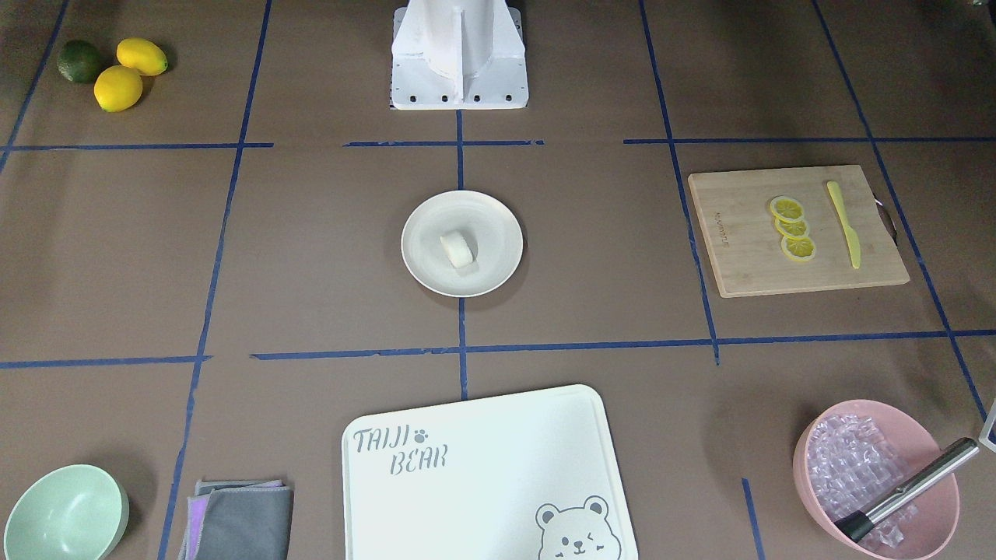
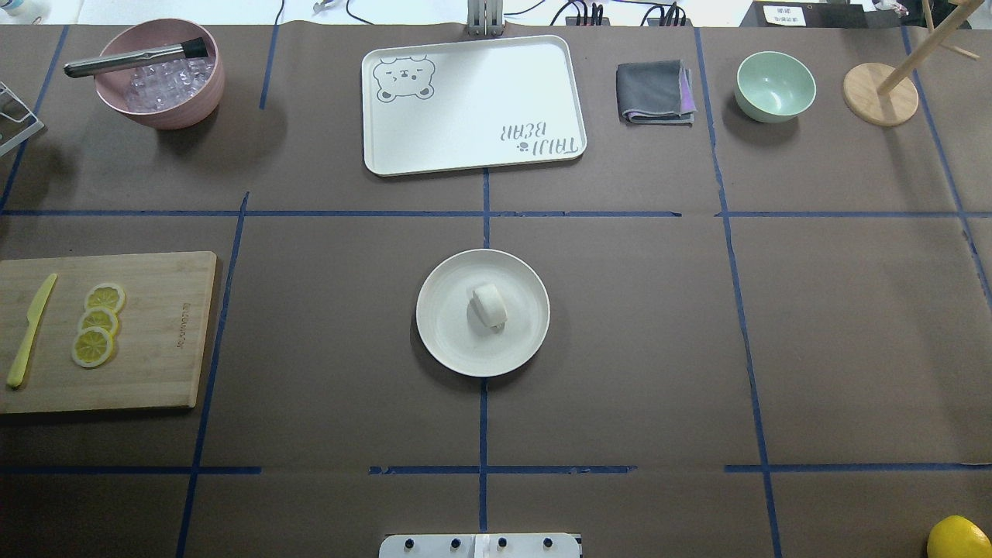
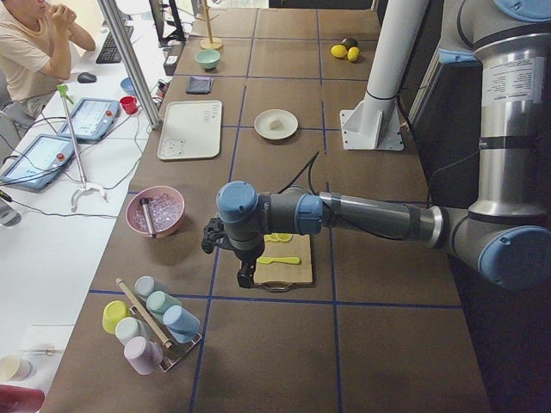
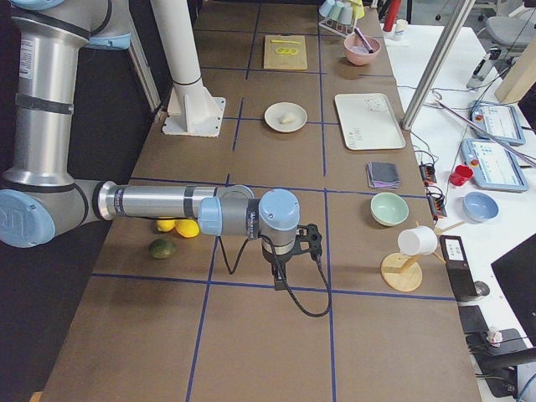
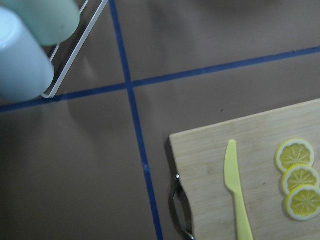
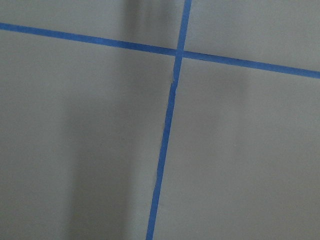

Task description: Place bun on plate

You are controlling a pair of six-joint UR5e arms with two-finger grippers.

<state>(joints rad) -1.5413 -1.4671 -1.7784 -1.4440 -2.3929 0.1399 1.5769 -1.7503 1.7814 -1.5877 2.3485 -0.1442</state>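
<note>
The small white bun (image 1: 457,250) lies on its side in the middle of the round cream plate (image 1: 498,225), at the table's centre; both also show from overhead, bun (image 2: 490,305) on plate (image 2: 449,341). No gripper is near them. My left gripper (image 3: 245,277) hangs over the near end of the wooden board, far from the plate; it is open. My right gripper (image 4: 279,283) hovers over bare table at the other end, and it is open too.
A wooden board (image 2: 155,372) carries three lemon slices (image 2: 98,322) and a yellow knife (image 2: 29,332). A pink bowl (image 2: 167,112) of ice, a white tray (image 2: 465,116), a grey cloth (image 2: 651,91) and a mint bowl (image 2: 775,85) line the far edge. A person (image 3: 30,52) sits beyond.
</note>
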